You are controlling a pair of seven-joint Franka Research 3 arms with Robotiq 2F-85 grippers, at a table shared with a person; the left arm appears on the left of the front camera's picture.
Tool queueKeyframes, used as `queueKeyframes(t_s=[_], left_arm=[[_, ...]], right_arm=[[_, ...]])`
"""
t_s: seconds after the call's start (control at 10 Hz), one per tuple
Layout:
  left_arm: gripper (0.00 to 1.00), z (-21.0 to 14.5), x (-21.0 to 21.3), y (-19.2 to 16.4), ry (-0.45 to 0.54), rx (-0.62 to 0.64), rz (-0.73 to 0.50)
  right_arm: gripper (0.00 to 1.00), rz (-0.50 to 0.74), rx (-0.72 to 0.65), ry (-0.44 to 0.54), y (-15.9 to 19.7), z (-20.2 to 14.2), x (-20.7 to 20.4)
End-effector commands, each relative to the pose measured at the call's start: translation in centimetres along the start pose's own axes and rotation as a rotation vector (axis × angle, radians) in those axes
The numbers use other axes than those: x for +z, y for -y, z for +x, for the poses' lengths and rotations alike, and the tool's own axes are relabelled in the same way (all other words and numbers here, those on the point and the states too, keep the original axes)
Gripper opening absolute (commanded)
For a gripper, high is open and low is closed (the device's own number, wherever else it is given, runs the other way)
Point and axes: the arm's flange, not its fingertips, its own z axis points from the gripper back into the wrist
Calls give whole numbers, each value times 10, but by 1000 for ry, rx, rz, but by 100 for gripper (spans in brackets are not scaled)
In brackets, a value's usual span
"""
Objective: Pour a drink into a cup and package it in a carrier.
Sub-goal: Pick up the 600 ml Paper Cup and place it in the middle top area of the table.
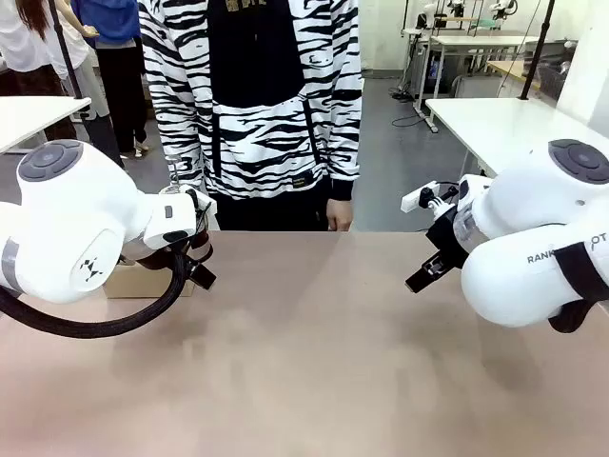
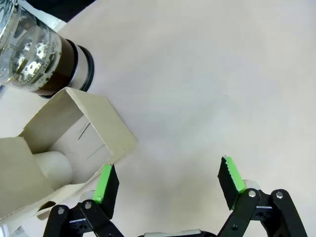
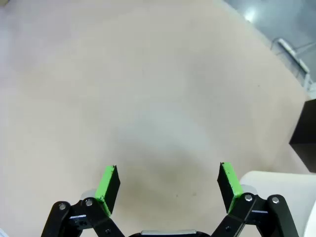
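Note:
My left gripper [image 2: 170, 182] hangs open over the table, its left fingertip beside a corner of the brown cardboard carrier [image 2: 84, 123]. A white rounded cup [image 2: 54, 167] shows partly inside the carrier. Just beyond stands the clear jug [image 2: 27, 49] with a band of dark drink [image 2: 60, 74] near its base. From the front, the left gripper [image 1: 198, 269] sits at the table's left, with the carrier [image 1: 143, 282] mostly hidden behind that arm. My right gripper [image 1: 426, 275] is open at the right, and its wrist view has the gripper [image 3: 170, 185] over bare table with nothing between the fingers.
A person in a black-and-white striped hoodie stands at the far edge, one hand [image 1: 338, 215] hanging by the table. The tan table [image 1: 304, 362] stretches between my arms. A white rounded shape [image 3: 276, 190] lies beside my right gripper.

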Motion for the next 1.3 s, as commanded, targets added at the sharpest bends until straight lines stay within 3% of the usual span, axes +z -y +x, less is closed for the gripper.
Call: queueKeyframes(t_s=[0.0,0.8,1.2], left_arm=[[100,0,0,0,0,0,0],[100,0,0,0,0,0,0],[100,0,0,0,0,0,0]], right_arm=[[100,0,0,0,0,0,0],[100,0,1,0,0,0,0],[100,61,-4,87,66,44,107]])
